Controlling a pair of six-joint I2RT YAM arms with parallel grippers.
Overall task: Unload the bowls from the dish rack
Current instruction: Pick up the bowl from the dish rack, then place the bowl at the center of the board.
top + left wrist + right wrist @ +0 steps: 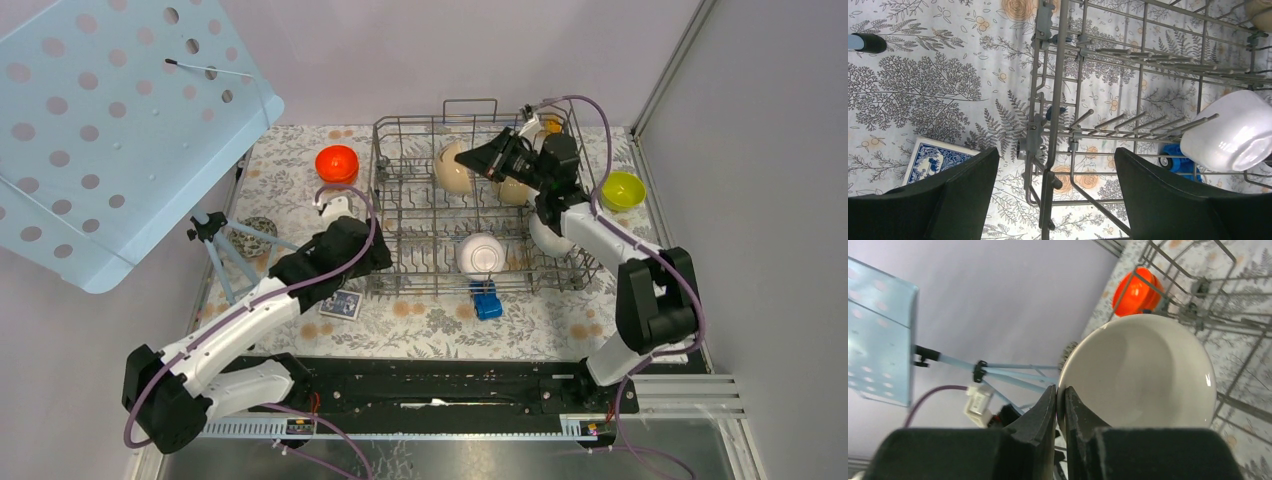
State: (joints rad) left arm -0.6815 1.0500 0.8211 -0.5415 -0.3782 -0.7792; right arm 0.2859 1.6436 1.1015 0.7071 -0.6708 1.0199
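Note:
The grey wire dish rack stands mid-table. My right gripper reaches over its back part and is shut on the rim of a beige bowl, which is tilted on edge. A second beige bowl leans just right of it. A white bowl lies near the rack's front, also in the left wrist view. Another white bowl is partly hidden under the right arm. My left gripper hangs open above the rack's front left corner. An orange-red bowl and a yellow-green bowl sit on the table outside the rack.
A blue toy car and a blue patterned card lie in front of the rack. A speckled ball and a small tripod stand at the left, below a pale blue perforated panel. The orange-red bowl sits left of the rack.

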